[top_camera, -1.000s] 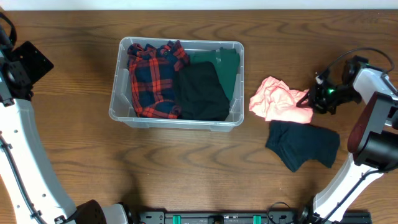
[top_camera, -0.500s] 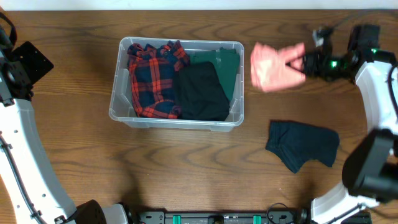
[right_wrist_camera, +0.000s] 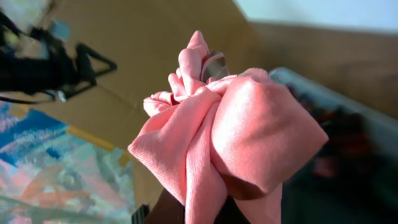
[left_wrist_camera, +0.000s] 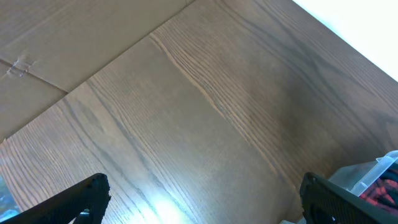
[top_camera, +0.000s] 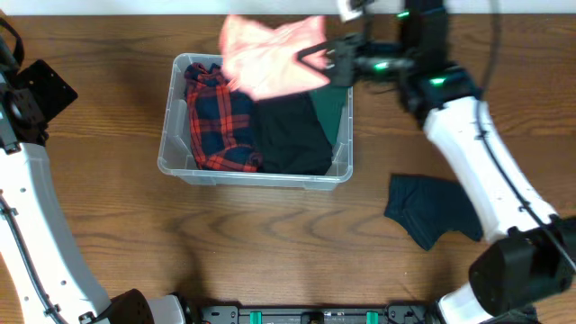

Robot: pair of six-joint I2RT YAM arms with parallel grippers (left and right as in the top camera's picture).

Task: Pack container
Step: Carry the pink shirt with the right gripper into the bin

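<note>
The clear plastic container (top_camera: 171, 155) stands left of centre and holds a red and navy plaid shirt (top_camera: 214, 121), a black garment (top_camera: 290, 133) and a green garment (top_camera: 331, 101). My right gripper (top_camera: 317, 56) is shut on a pink cloth (top_camera: 270, 56) and holds it in the air over the container's back edge. The pink cloth fills the middle of the right wrist view (right_wrist_camera: 230, 137), hiding most of the fingers. My left gripper (left_wrist_camera: 202, 199) is open and empty over bare wood, with the container's corner (left_wrist_camera: 373, 177) at its right.
A dark teal garment (top_camera: 439, 209) lies on the table right of the container. The left arm (top_camera: 27, 171) runs along the left edge. Cardboard and a colourful mat lie beyond the table's left edge.
My right gripper has lifted the pink cloth off the table at the right and carried it left, up over the container. The left arm has not moved.
</note>
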